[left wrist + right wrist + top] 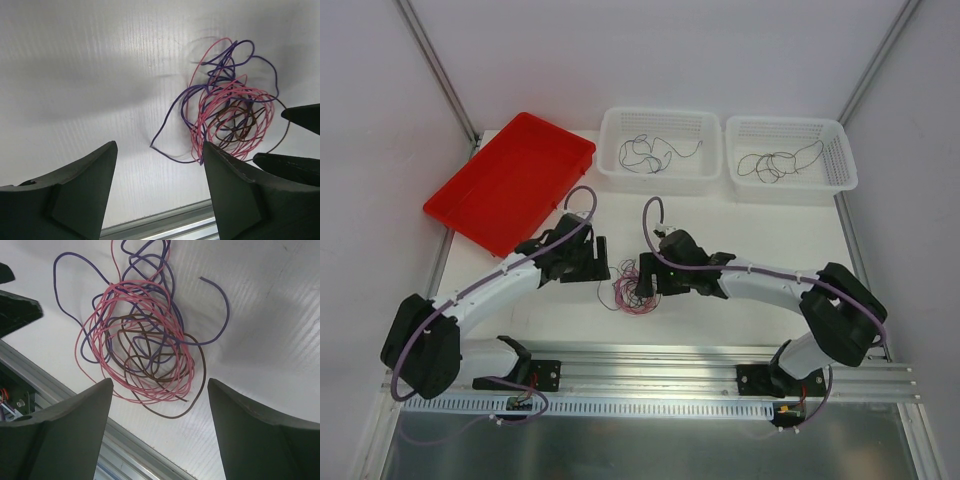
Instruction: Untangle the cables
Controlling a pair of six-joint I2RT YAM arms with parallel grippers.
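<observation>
The cables [632, 292] lie as one loose tangle of thin pink, purple and dark brown wires on the white table between my two grippers. My left gripper [603, 262] is open and empty just left of the tangle. In the left wrist view the tangle [226, 95] lies ahead and to the right of the open left gripper [160, 150]. My right gripper [638, 275] is open and empty at the tangle's right side. In the right wrist view the tangle [170, 330] lies just beyond the open right gripper [159, 382]. A purple free end [202, 279] points up and left.
Two white baskets stand at the back, one [660, 178] in the middle and one [790, 188] on the right, each holding thin dark wires. A red tray [510, 180] lies at the back left. An aluminium rail [650, 360] runs along the near table edge.
</observation>
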